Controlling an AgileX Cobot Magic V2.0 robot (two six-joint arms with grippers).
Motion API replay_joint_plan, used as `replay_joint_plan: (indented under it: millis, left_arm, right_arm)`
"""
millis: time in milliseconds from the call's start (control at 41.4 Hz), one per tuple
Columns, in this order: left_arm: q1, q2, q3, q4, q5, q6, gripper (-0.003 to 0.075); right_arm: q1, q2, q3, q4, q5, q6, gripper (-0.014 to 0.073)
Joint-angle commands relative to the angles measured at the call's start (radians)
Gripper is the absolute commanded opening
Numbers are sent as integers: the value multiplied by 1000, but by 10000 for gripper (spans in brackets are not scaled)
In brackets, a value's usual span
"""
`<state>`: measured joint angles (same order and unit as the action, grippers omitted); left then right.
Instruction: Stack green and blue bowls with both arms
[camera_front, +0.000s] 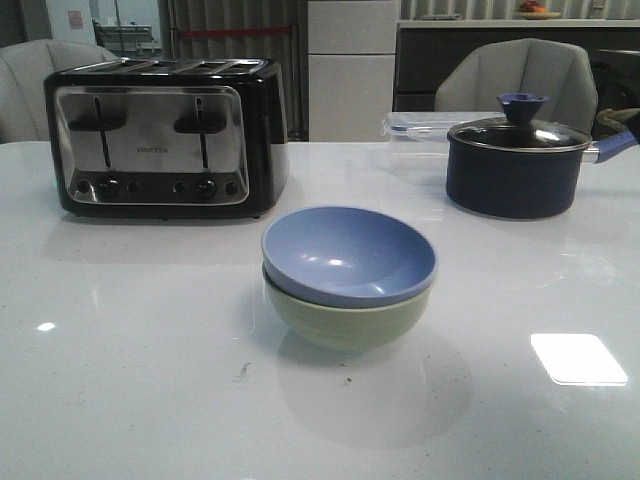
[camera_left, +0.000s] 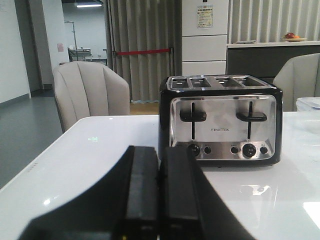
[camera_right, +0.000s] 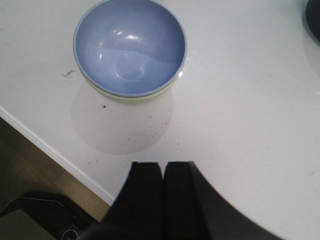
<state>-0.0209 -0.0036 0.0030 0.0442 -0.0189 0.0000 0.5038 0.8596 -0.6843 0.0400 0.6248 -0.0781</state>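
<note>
Left pincer (camera_left: 160, 200): clenched, fingers pressed together, holding nothing; it faces the toaster (camera_left: 220, 122) across bare desk (camera_left: 100, 145). Right pincer (camera_right: 162, 200): also clenched and empty, raised above the desk's near edge, well apart from the bowls.

Task items: the blue bowl (camera_front: 348, 253) sits nested inside the green bowl (camera_front: 345, 315) near the centre of the desk (camera_front: 130, 380). The blue rim tilts slightly, higher on one side, so the nesting looks not fully level. Judged from this, the stacking appears done.

Hazards:
- An arm sweeping low over the centre could clip the raised blue rim and tip or slide the stack; the glossy desk offers little grip.
- The slight tilt may let the upper bowl rock if the desk is jolted.

Surroundings: the toaster stands behind and left of the stack; a navy pot with glass lid (camera_front: 518, 160) stands behind and right, with a clear plastic container (camera_front: 420, 135) beside it. Neither touches the bowls. Nothing stands between either pincer and the stack.
</note>
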Motion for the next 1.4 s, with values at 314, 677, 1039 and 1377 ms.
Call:
replay_joint_plan:
  millis: [314, 677, 1039, 1377]
  left_arm:
    - [2, -21, 4, -9, -91, -6, 93]
    - [2, -21, 4, -9, -91, -6, 93]
    - [2, -21, 4, -9, -91, -6, 93]
    - [2, -21, 4, -9, -91, -6, 93]
  right_arm:
    - [-357, -371, 219, -17, -224, -10, 57]
    - [-575, -768, 555, -11, -448, -10, 57]
    - [-556, -890, 709, 8, -625, -10, 57]
    - [-556, -890, 709, 57, -671, -10, 57]
